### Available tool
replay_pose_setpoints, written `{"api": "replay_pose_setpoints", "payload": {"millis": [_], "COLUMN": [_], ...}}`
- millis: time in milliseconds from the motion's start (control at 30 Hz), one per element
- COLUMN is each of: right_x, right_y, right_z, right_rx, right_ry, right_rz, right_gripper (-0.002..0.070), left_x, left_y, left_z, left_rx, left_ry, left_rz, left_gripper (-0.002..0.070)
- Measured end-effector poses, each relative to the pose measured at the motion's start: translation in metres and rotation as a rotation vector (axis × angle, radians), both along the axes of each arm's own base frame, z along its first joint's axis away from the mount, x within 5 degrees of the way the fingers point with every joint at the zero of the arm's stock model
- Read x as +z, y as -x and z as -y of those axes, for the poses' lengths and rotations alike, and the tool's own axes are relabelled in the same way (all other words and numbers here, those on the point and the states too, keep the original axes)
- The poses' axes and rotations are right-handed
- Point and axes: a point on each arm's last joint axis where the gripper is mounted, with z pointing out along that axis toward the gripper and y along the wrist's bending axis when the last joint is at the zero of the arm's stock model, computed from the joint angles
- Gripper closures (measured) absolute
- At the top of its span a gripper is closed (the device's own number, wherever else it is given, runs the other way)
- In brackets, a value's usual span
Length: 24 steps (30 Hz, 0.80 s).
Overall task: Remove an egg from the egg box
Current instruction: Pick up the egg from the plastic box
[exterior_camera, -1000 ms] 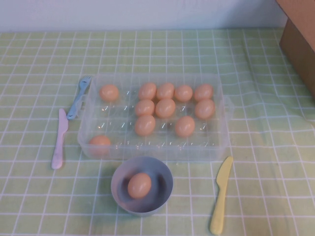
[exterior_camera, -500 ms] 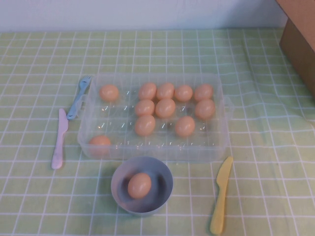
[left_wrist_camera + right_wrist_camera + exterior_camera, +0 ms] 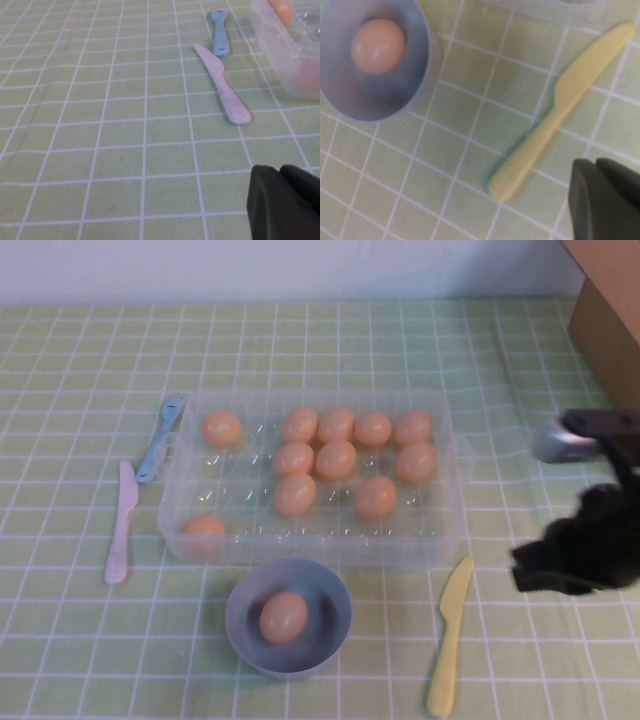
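Observation:
The clear egg box (image 3: 310, 545) sits mid-table and holds several orange-tan eggs, such as one (image 3: 295, 494) in its front row. One more egg (image 3: 283, 617) lies in the grey-blue bowl (image 3: 330, 640) in front of the box. My right gripper (image 3: 527, 572) is at the right, beside the box's front right corner and apart from it. In the right wrist view it (image 3: 595, 167) is shut and empty above the cloth. My left gripper (image 3: 280, 172) is shut and empty, left of the box corner (image 3: 280, 55); it is out of the high view.
A yellow knife (image 3: 448, 640) lies right of the bowl, to the left of my right gripper. A pink knife (image 3: 120, 525) and a blue fork (image 3: 160, 450) lie left of the box. A cardboard box (image 3: 610, 310) stands at the far right.
My right arm has come into the high view from the right edge. The eggs, box, bowl and cutlery have not moved.

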Motion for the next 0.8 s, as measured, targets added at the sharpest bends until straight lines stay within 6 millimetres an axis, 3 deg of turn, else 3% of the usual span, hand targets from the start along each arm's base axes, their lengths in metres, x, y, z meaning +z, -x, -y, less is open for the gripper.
{"api": "replay_pose_setpoints", "payload": {"millis": [300,567,667,800], "right_x": [0.002,0.003,-0.002,-0.011], "right_y": [-0.061,-0.116,-0.131,-0.143], "right_z": [-0.074,-0.107,-0.115,-0.12], "right_rx": [0.182,0.181,0.136,0.074], "right_ry": [0.064,0.084,0.097,0.125], "right_rz": [0.054,0.05,0.005,-0.073], "right_gripper": [0.0695,0.0675,0.0615,0.0433], "left_x": [0.0,0.0,0.0,0.0], "left_y": [0.0,0.0,0.0,0.0], "left_z": [0.0,0.0,0.0,0.0], "left_rx": [0.0,0.0,0.0,0.0], "left_ry": [0.0,0.0,0.0,0.0], "left_rz": [0.0,0.0,0.0,0.0], "left_gripper": [0.0674,0.0674,0.0674,0.0674]}}
